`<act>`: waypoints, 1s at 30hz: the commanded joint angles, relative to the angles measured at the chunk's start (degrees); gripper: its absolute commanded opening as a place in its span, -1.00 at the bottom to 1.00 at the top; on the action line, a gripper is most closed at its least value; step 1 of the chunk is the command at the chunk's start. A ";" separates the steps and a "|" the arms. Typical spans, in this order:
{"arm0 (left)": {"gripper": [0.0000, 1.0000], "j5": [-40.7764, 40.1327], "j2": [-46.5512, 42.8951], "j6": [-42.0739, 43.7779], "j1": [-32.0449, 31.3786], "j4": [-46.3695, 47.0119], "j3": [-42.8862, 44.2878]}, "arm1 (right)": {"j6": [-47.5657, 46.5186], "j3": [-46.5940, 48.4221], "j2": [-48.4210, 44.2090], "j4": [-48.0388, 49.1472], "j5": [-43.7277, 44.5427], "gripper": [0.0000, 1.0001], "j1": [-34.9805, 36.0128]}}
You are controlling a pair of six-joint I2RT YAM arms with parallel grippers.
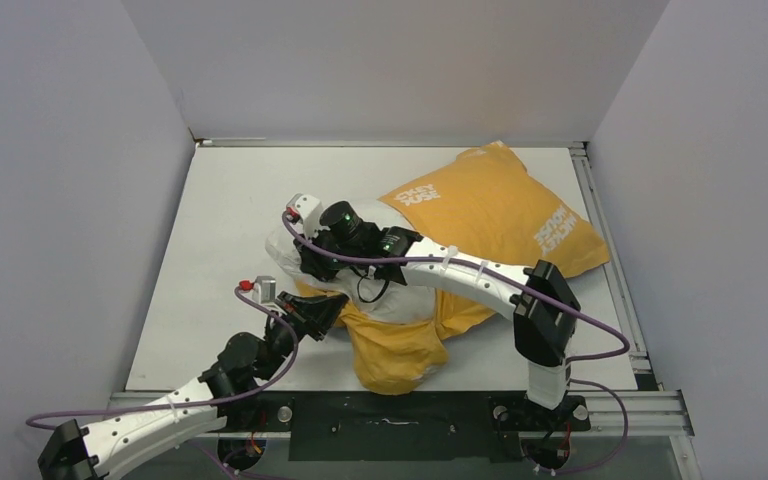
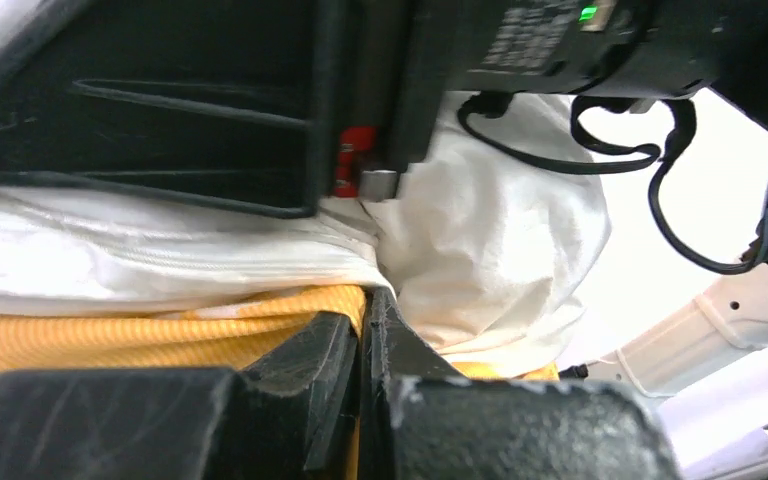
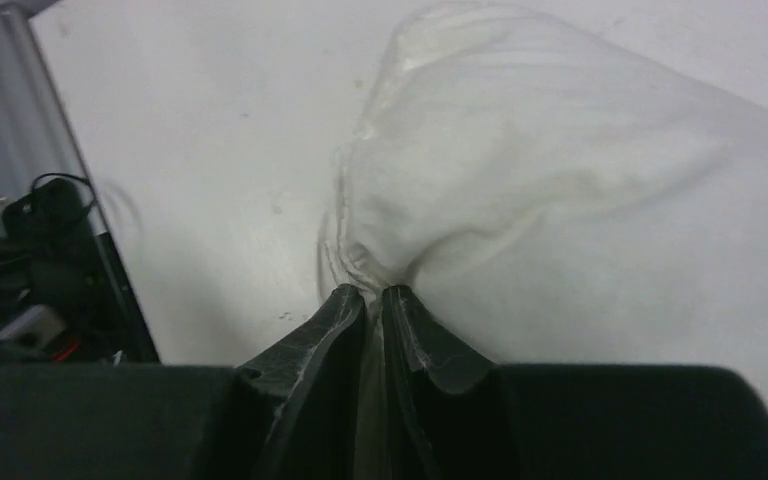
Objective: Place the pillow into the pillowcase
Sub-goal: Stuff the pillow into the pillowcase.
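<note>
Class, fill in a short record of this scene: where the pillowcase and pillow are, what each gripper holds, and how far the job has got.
pillowcase: orange-yellow face up, lying on the table
pillow: white, partly inside the pillowcase, one end sticking out on the left
left gripper: shut on the pillowcase's orange edge
right gripper: shut on the seam of the pillow's exposed end
progress: pillow not yet fully inside

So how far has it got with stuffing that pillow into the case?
Mostly done: much of the pillow already plumps out the orange pillowcase. In hand: the left hand pinches the case's open edge, and the right hand pinches the pillow's seam. Left: the white end poking out must go in.
</note>
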 commanded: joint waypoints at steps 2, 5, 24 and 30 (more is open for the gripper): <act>-1.00 -1.81 -5.77 -0.09 -0.30 1.49 3.38 | 2.44 1.82 4.05 -11.10 20.38 -0.76 -4.39; -1.00 -6.54 -9.38 1.32 -0.30 -4.31 4.24 | 3.52 -2.49 1.97 -14.47 24.09 -0.82 -8.63; -1.00 -21.94 9.37 33.04 -0.12 6.25 23.28 | 1.18 -17.84 -4.49 -24.31 -0.26 -0.89 -15.23; -1.00 -16.16 11.23 29.39 0.18 10.82 25.68 | 2.12 -22.10 -2.40 -19.50 -12.53 -0.89 -15.05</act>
